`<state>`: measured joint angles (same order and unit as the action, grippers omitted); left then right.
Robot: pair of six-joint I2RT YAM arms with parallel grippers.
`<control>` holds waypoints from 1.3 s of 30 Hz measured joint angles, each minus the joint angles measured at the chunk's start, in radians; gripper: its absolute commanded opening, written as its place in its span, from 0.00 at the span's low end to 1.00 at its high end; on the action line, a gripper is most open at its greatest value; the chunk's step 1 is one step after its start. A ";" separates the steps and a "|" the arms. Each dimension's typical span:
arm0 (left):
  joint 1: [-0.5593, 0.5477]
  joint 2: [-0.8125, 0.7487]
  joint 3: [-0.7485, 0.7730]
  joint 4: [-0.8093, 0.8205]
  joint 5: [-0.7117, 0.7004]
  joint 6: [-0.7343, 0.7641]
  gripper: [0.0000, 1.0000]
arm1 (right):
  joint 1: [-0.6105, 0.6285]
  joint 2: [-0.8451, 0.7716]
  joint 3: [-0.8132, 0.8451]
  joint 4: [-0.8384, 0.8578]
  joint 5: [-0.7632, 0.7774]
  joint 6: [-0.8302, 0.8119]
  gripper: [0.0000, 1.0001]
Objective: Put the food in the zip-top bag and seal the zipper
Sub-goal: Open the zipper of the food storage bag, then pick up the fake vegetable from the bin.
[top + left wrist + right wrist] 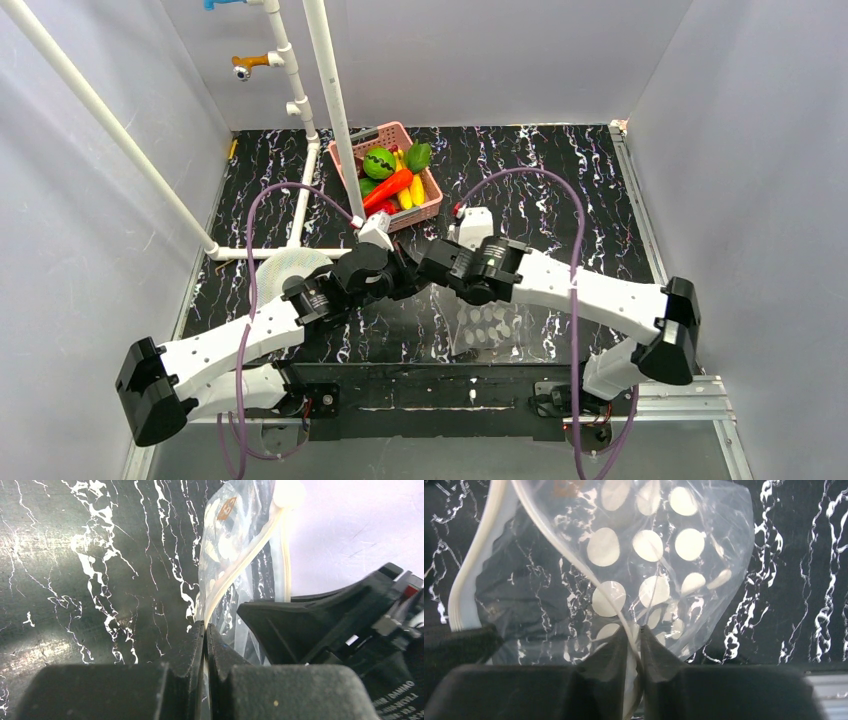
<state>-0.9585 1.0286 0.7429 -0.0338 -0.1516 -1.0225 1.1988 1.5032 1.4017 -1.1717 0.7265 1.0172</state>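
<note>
Zip-top bag [649,545], clear with pale round dots, is held between the two grippers over the middle of the black marbled table [560,170], towards its near edge and well apart from the pink basket [395,127]. The left gripper [205,628] is clenched on the bag's edge, where the pale zipper [240,567] strip runs down into the fingers. The right gripper [636,632] is likewise pinched tight on a thin fold of plastic at the mouth.

In the right wrist view two lips of the mouth are seen apart, one thick and white at the left, one thin and running to the fingertips. The mouth is therefore judged to be parted, though how wide cannot be told. Only the table's pattern is seen through the plastic, so the zip-top bag is taken to be empty. Whether its lower end rests on the table cannot be told.

The food is gathered in the basket: a green round toy [378,162], an orange-red carrot [389,187], a yellow banana [415,190] and a green piece [418,155].

The step in hand is judged to be the opening of the bag; no filling has been done. Since both grippers are taken up by the bag, the next move calls for the mouth to be spread and steadied by one gripper, so that the other can be released and sent to the basket.
</note>
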 measured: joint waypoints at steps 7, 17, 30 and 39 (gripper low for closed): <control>0.000 -0.011 -0.002 -0.033 -0.010 0.018 0.00 | 0.000 -0.093 -0.047 0.056 0.009 -0.065 0.01; 0.000 -0.029 0.015 -0.141 0.042 0.149 0.21 | -0.029 -0.431 -0.289 0.343 -0.095 -0.392 0.01; 0.006 -0.282 0.254 -0.550 -0.093 0.414 0.98 | -0.083 -0.428 -0.324 0.403 -0.128 -0.447 0.01; 0.021 -0.454 0.382 -0.754 -0.336 0.509 0.98 | -0.185 -0.447 -0.370 0.487 -0.208 -0.496 0.01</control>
<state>-0.9371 0.5743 1.1252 -0.7876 -0.4873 -0.5133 1.0134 1.0557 1.0321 -0.6846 0.5190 0.5213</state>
